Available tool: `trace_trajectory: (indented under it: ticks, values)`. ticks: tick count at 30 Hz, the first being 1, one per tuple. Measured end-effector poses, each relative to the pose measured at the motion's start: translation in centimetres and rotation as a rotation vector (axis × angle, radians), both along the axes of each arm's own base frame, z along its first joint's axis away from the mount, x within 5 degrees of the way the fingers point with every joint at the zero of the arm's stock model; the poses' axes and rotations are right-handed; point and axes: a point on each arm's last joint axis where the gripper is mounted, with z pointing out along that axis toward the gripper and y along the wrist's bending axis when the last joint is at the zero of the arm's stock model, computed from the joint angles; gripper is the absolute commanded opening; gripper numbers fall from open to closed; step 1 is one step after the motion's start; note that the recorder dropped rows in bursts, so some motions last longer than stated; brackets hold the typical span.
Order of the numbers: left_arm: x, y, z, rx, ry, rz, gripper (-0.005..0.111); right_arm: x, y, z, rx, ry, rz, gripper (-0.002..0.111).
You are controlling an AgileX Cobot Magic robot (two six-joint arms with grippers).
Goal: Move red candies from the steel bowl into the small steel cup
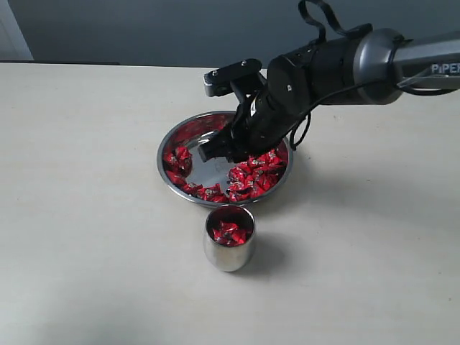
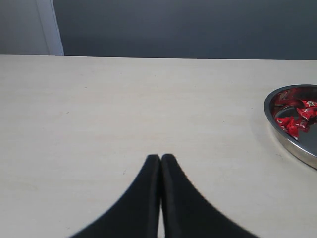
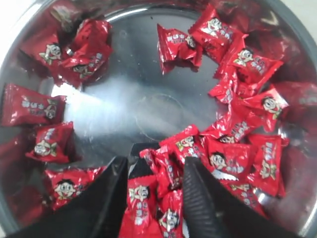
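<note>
The steel bowl [image 1: 164,154] sits mid-table with red candies [image 1: 255,176] piled along its near and right sides. My right gripper [image 1: 226,151] is above it. In the right wrist view the right gripper [image 3: 156,166] stands open, its fingers well above the red candies [image 3: 166,186] on the bowl's floor [image 3: 133,99]. The small steel cup [image 1: 228,251] stands just in front of the bowl with some red candies [image 1: 230,232] inside. My left gripper [image 2: 161,157] is shut and empty over bare table; the bowl's rim [image 2: 292,146] shows at that view's edge.
The pale tabletop [image 1: 86,215] spreads wide around bowl and cup. A grey wall [image 1: 144,29] runs behind the table's far edge. The right arm [image 1: 374,61] stretches in from the right above the bowl.
</note>
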Motion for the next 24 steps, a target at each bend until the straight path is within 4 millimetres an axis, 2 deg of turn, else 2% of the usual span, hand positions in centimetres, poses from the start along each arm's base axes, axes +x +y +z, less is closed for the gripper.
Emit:
trace_trajectory:
  ticks: [4, 16, 24]
  values:
    - [0.0, 0.0, 0.0, 0.000, 0.000, 0.000, 0.000, 1.3, 1.0, -0.8, 0.027, -0.026, -0.006, 0.037]
    - [0.0, 0.0, 0.0, 0.000, 0.000, 0.000, 0.000, 5.0, 3.8, -1.2, 0.083, -0.061, -0.021, 0.037]
    - [0.0, 0.0, 0.0, 0.000, 0.000, 0.000, 0.000, 5.8, 4.4, -3.7, 0.063, -0.031, -0.023, 0.037]
